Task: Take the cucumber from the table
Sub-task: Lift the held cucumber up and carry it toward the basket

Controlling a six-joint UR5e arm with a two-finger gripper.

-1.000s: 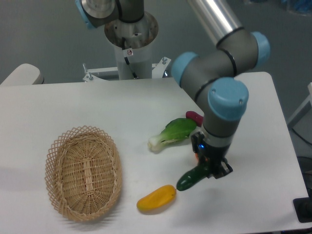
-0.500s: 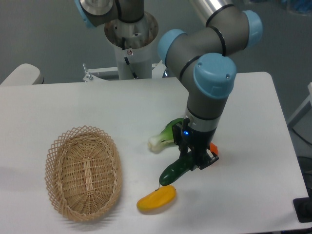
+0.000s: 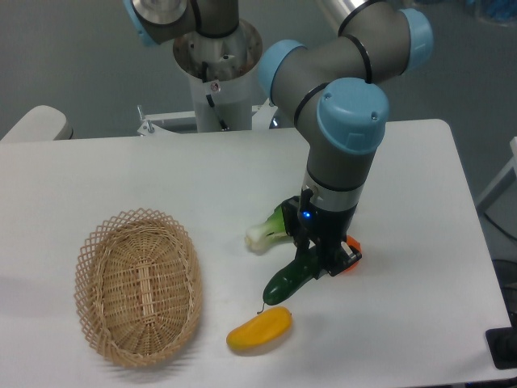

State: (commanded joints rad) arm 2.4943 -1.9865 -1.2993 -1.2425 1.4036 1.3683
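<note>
The arm's black two-finger hand (image 3: 323, 260) is clamped on the upper end of the small, glossy dark green cucumber (image 3: 289, 280), light, firm, probably slippery, hanging tilted above the white worktop (image 3: 161, 178), near-right.

Claw (image 3: 317, 263) with clamped cucumber (image 3: 287, 281), now leftward, nearer the yellow fruit (image 3: 258, 330).

Bok choy (image 3: 271, 230) leaves, orange item (image 3: 352, 244) mostly behind arm.
</note>
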